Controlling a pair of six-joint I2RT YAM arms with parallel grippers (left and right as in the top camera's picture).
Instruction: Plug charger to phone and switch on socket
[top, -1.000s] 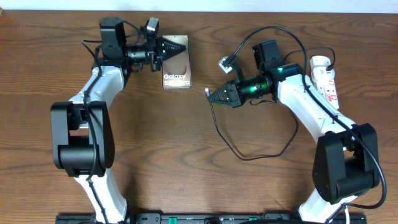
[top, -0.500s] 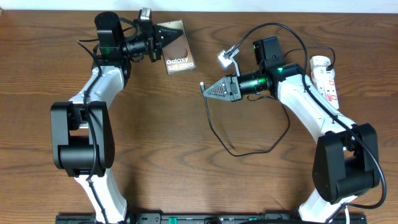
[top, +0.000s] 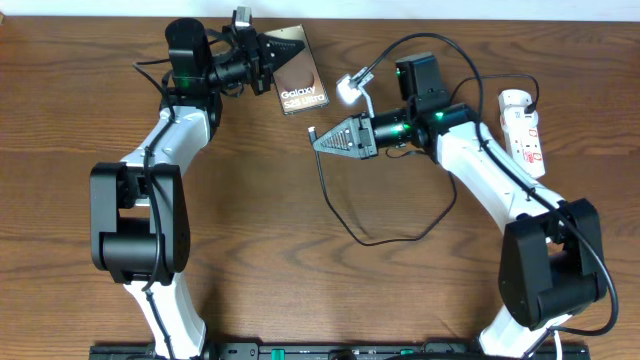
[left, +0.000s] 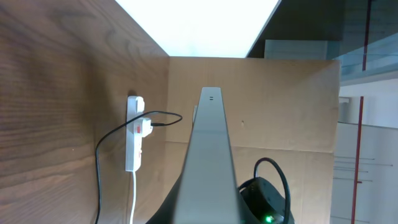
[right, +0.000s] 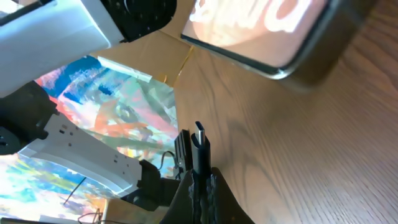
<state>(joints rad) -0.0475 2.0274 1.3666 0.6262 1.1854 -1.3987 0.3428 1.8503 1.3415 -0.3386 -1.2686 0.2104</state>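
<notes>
The phone (top: 300, 78), bronze with white "Galaxy" lettering, is held at one end by my left gripper (top: 272, 62), which is shut on it at the table's far side. In the left wrist view the phone (left: 209, 149) shows edge-on, running away from the jaws. My right gripper (top: 322, 140) is shut on the charger, whose small connector tip (top: 313, 130) points toward the phone from just below and to its right. In the right wrist view the tip (right: 200, 138) sticks up from the shut gripper (right: 202, 180), with the phone (right: 267, 31) above it. The white socket (top: 522, 128) lies at the far right.
The charger's thin black cable (top: 372, 238) loops across the table's middle below the right arm. A black plug and lead sit on the socket (left: 133, 134). A cardboard wall (left: 273, 106) stands beyond the table's right edge.
My left gripper has carried the phone farther back and turned it. My right gripper has moved left and farther back with the charger tip, closing the gap to the phone.
</notes>
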